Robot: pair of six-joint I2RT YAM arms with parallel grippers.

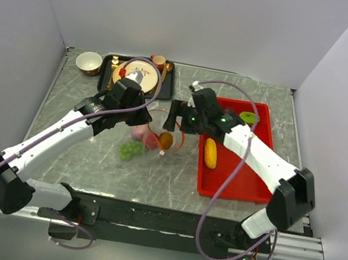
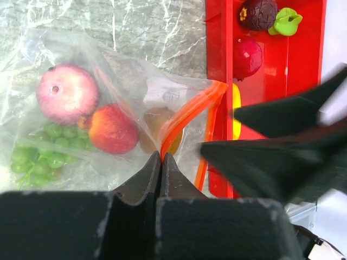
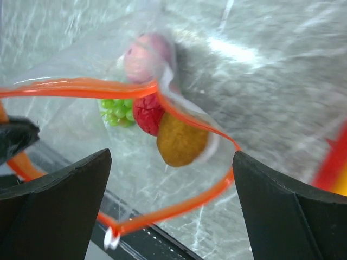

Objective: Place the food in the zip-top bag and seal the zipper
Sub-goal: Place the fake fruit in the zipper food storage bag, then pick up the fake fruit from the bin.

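Currently: left gripper clamped on zipper, holding zip-top bag mouth agape for loading; right gripper spread wide, empty

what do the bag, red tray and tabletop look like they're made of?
Bag: thin clear plastic film, glossy; fruit shows through and it creases. Its zipper strip: orange plastic, flexible, since it bends in a loop. Red tray: looks like hard moulded plastic, smooth and shiny. Tabletop: grey marbled veining, glossy; stone or a printed laminate, cannot tell.
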